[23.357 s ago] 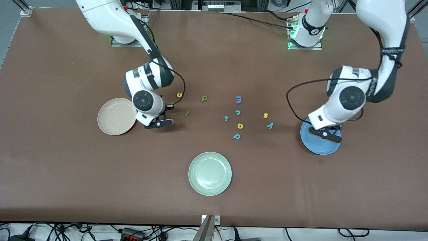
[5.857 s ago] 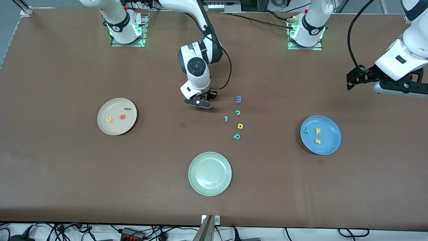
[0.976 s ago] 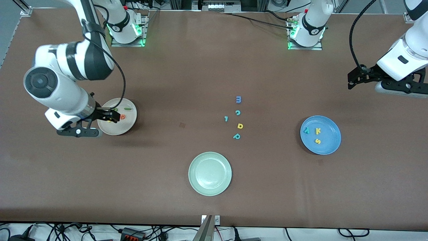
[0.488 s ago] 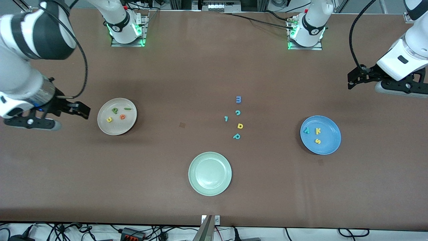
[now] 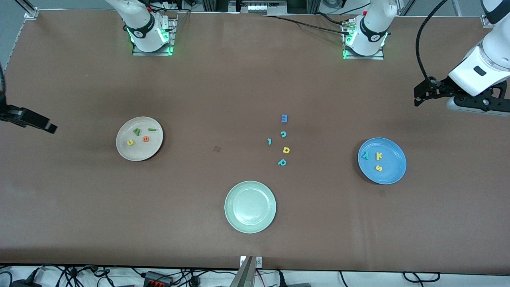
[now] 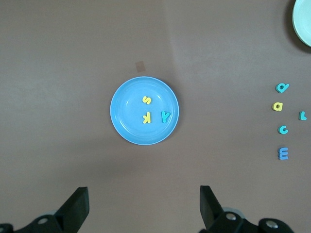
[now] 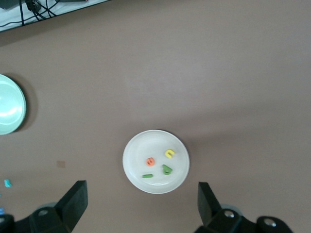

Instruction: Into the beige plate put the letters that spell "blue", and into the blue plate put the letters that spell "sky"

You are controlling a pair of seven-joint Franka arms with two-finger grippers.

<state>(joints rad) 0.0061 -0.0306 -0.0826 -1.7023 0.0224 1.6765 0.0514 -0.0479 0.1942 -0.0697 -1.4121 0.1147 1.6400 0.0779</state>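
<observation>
Both grippers hang high with fingers spread wide and empty: the right gripper [image 7: 138, 204] at its table end, the left gripper [image 6: 143, 206] at its own. The round beige plate [image 5: 123, 149] holds green b, green l, yellow u and orange e; the round blue plate [image 5: 392, 175] holds yellow s, yellow k and teal y.

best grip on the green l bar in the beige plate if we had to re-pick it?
Take the green l bar across its short width at mid-length, coming straight down. It lies flat in the beige plate, near the rim farther from the front camera, with its long axis running toward the arms' ends of the table. The green b lies close beside one end, so I'd avoid pinching end to end.
</observation>
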